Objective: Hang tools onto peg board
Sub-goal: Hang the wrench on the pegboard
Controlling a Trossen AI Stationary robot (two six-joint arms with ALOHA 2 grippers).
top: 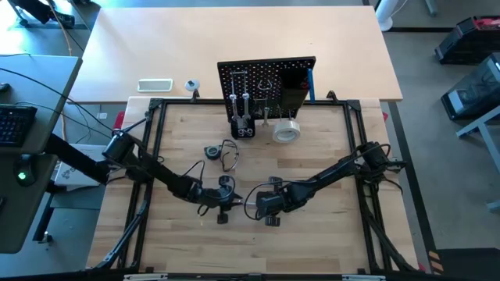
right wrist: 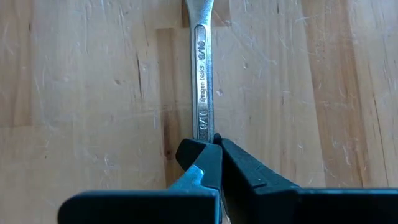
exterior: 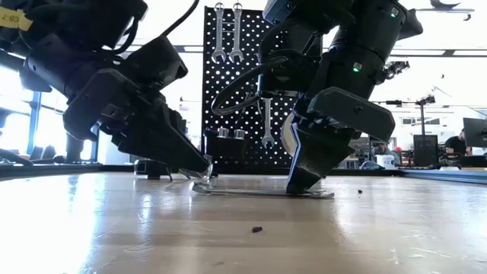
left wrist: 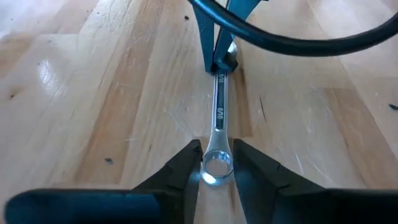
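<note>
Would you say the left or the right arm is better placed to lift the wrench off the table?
Probably the right gripper: its fingers are pinched on the wrench shaft, while the left gripper only straddles the ring end, open.

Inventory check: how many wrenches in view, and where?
4 visible: two hang high on the peg board, wrenches and; a third hangs lower; one lies on the table between both grippers. Others may be hidden.

Two dark jointed arms, black looping cables; right arm [exterior: 358, 46] bears green indicator lights; black wedge-shaped fingers [right wrist: 242, 165].
</note>
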